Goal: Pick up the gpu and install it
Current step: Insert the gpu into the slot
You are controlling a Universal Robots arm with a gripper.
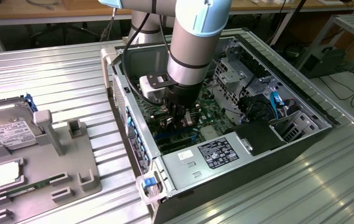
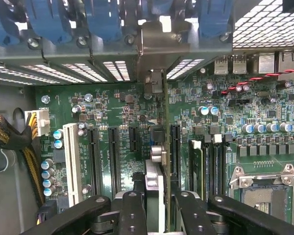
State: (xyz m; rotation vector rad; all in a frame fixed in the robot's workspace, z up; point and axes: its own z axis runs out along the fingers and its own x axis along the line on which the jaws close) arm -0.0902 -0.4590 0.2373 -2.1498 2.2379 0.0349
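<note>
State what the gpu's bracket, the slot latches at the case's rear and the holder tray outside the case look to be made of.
gpu bracket: dull bare metal, likely steel, grey sheen. Slot latches: glossy blue plastic, moulded look. Holder tray: matte grey plastic, possibly printed; unsure. The gripper holds the gpu edge-on.

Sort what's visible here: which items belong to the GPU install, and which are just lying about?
In the job:
- gpu, seen edge-on, held upright over the motherboard slots
- hand, shut on the gpu
- computer case, open
- motherboard

Lying about:
- hard drive on the grey holder
- memory stick
- grey holder
</note>
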